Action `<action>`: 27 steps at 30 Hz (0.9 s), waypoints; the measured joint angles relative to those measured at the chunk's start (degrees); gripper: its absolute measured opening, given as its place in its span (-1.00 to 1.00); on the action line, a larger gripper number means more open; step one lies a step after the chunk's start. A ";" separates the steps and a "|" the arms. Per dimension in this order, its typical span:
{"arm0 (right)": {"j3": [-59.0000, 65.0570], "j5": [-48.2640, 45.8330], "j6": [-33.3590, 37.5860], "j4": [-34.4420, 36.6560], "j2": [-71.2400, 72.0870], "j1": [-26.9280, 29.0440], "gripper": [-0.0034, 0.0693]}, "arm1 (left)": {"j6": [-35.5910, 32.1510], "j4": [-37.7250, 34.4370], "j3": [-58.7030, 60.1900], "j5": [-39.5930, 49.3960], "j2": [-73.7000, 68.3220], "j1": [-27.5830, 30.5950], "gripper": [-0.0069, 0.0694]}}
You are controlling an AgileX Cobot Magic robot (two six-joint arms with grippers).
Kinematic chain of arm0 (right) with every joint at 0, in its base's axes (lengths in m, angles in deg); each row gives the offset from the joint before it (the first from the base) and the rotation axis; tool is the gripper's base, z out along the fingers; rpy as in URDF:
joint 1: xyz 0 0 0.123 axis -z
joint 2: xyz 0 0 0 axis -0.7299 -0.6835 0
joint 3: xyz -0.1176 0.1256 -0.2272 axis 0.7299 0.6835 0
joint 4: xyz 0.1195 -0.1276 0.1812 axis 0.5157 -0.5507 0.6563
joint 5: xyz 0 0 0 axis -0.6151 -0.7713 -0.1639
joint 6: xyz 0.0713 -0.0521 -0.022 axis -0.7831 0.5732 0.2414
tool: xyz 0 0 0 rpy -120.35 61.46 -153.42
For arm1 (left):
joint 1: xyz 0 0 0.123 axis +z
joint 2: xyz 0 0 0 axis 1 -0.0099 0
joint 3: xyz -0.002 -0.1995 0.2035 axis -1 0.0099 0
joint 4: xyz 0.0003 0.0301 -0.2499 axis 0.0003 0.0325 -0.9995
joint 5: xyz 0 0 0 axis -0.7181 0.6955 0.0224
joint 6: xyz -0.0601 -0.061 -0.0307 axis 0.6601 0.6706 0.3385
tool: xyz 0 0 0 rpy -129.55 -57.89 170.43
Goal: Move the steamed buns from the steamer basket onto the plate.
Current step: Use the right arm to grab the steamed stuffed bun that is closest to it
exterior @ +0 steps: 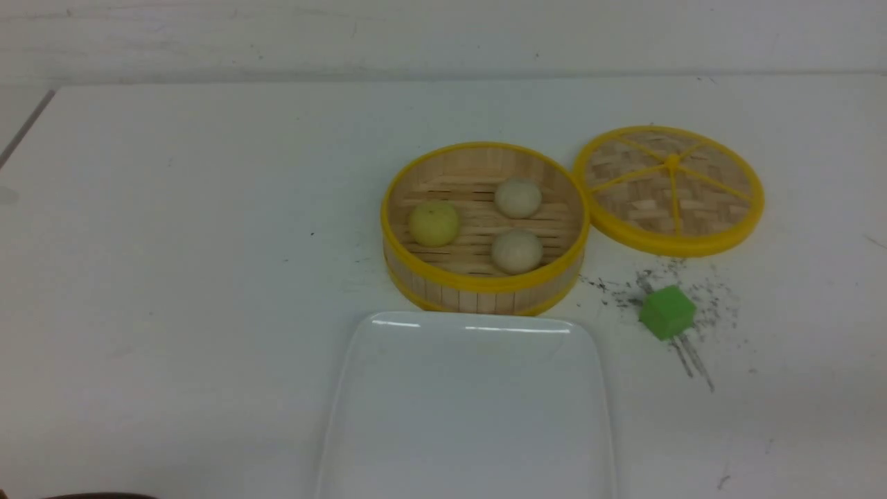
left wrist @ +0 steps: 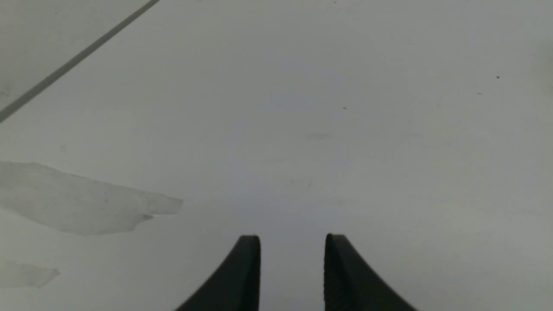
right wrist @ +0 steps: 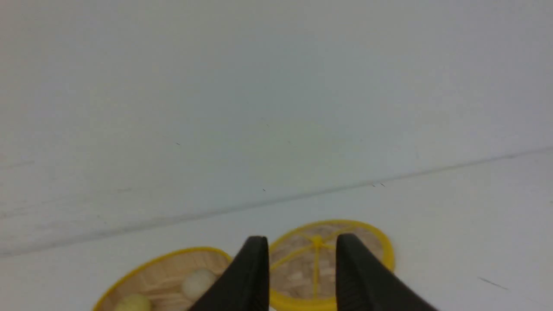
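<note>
Left to right for you, front view unless noted. Lower left corner: a dark curved edge (exterior: 100, 495), mostly cut off, can't tell what it is. Upper left: a grey strip (exterior: 26, 129) runs slantwise on the white tabletop (exterior: 208, 277). Your left hand (left wrist: 292, 235) shows only in its wrist view: fingers spread, nothing between them, pale tabletop behind.

Centre, slightly above the middle of the frame: round bamboo basket (exterior: 485, 298), yellow rims, slatted floor. All three buns are in it. The yellow-green bun (exterior: 434, 223) sits at the basket's left; two off-white ones at its right, the upper bun (exterior: 518, 197) above the lower bun (exterior: 517, 251) in the frame, a small gap between them.

Bottom centre: white plate (exterior: 468, 409), rounded corners, right below the basket, cut off by the frame's bottom edge. No bun on it.

Upper right of centre: woven lid (exterior: 714, 201) with yellow spokes, lying right up against the basket's right side. Below the lid: green cube (exterior: 668, 312) on the tabletop, dark smudges (exterior: 693, 360) around it. Your right hand (right wrist: 302, 236) shows only in its wrist view: fingers spread, nothing gripped, lid and part of the basket beyond.
</note>
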State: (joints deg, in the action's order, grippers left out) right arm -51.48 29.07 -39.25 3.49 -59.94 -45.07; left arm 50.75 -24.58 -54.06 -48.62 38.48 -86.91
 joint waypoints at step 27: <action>-4.37 -5.31 -0.13 13.69 0.18 0.00 -0.24 | 0.00 1.62 0.00 0.06 0.00 0.00 -0.18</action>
State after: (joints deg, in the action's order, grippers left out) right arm -55.85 23.76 -39.38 17.18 -59.76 -45.07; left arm 50.75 -22.96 -54.06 -48.56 38.48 -86.91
